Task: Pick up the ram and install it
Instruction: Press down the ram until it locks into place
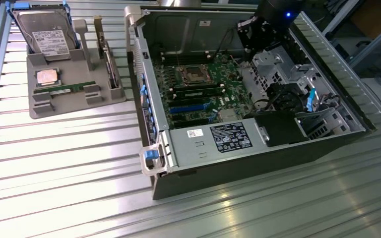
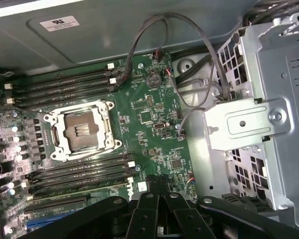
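Gripper (image 2: 157,211) is hanging over the open computer case (image 1: 349,126) with its fingers closed tight together and nothing between them, so it is carrying no ram. Directly beneath it the motherboard (image 2: 149,117) is lying flat, with the empty processor socket (image 2: 82,129) off to one side and dark memory slots (image 2: 79,172) running along both flanks of that socket; cables are looping just past the fingers toward the silver drive cage (image 2: 259,124). Well away from the gripper, outside the case on the exterior view's left, the ram (image 1: 61,90) is lying in the grey parts holder (image 1: 78,106), just under the square processor chip (image 1: 47,77), with the hard drive (image 1: 45,34) standing behind. Risk, as a judgement: heading for the stick with fingers shut this tight would be pushing it rather than gripping it, and the case wall and loose cables are sitting close enough to snag the arm on the way out. The exterior view is showing the holder, the stick, and a stick apparently already seated in the board; the wrist view is showing slot latches, socket detail and the fingers' closure, which the exterior view is hiding in shadow.
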### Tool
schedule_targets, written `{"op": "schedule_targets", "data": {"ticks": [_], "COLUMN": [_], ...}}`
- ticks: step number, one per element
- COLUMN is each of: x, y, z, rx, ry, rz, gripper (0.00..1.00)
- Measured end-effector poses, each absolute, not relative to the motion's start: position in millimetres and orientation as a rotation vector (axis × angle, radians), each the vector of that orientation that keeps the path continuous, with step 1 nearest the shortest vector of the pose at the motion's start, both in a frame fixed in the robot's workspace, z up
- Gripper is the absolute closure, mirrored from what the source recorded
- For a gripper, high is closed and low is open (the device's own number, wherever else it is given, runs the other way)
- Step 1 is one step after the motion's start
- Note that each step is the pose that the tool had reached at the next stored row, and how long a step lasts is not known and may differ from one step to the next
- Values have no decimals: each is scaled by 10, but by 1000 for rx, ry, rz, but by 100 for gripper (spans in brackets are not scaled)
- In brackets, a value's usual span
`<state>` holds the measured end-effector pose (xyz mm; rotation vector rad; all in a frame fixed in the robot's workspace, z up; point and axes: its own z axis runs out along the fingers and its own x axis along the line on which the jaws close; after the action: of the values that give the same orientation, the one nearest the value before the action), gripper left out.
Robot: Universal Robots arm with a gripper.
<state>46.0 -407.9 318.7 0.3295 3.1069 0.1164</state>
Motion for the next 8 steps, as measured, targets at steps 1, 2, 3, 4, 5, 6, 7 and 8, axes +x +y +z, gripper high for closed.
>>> {"op": "schedule_targets", "data": {"ticks": [1, 2, 3, 4, 5, 6, 7, 8], "x": [460, 460, 460, 460, 461, 460, 460, 460], "y": [-4079, -4079, -4079, -4079, -4079, -4079, -4079, -4079], "z": [3187, 3187, 3187, 3187, 3187, 3187, 3187, 3187], "rx": [351, 381, 412, 431, 451, 475, 498, 525], "ry": [3104, 3100, 3095, 3092, 3089, 3085, 3080, 3075], "rz": [116, 116, 116, 116, 115, 115, 115, 115], "gripper": [89, 89, 89, 89, 89, 89, 89, 89]}}
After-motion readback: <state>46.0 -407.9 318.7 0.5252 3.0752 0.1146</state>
